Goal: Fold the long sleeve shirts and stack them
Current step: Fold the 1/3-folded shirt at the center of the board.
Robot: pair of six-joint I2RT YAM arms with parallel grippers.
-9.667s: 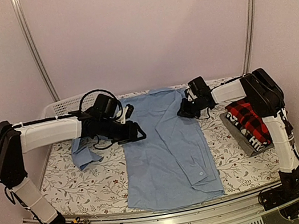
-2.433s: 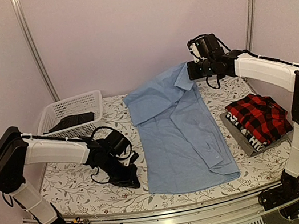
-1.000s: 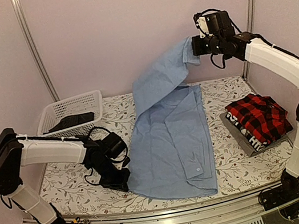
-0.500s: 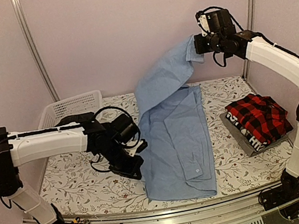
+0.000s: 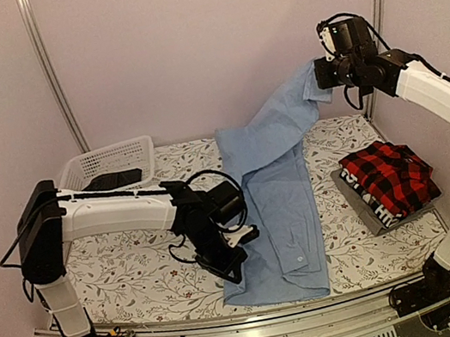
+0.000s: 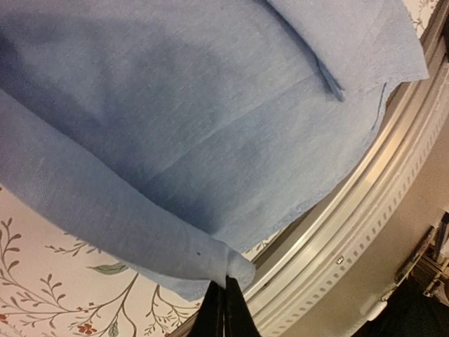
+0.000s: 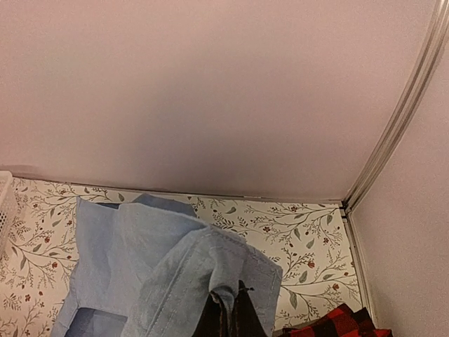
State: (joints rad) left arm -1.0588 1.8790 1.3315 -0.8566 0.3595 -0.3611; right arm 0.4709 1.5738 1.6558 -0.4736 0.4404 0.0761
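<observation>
The light blue shirt (image 5: 282,202) lies along the table's middle, its top end lifted high at the back right. My right gripper (image 5: 320,77) is shut on that lifted cloth (image 7: 210,281), well above the table. My left gripper (image 5: 239,258) is shut on a fold at the blue shirt's near left edge (image 6: 140,232), low over the table close to the front rail. A folded red-and-black plaid shirt (image 5: 388,179) rests on a grey one (image 5: 359,197) at the right. The plaid corner (image 7: 330,324) shows in the right wrist view.
A white lattice basket (image 5: 107,165) with dark cloth inside stands at the back left. The metal front rail (image 6: 337,239) runs just past the shirt's near hem. The floral tablecloth (image 5: 120,265) covers the table. Upright poles (image 5: 46,69) stand at both back corners.
My left gripper has slid right along the front, carrying the shirt's near left edge over the body. My right gripper has moved right and slightly down with the lifted top end.
</observation>
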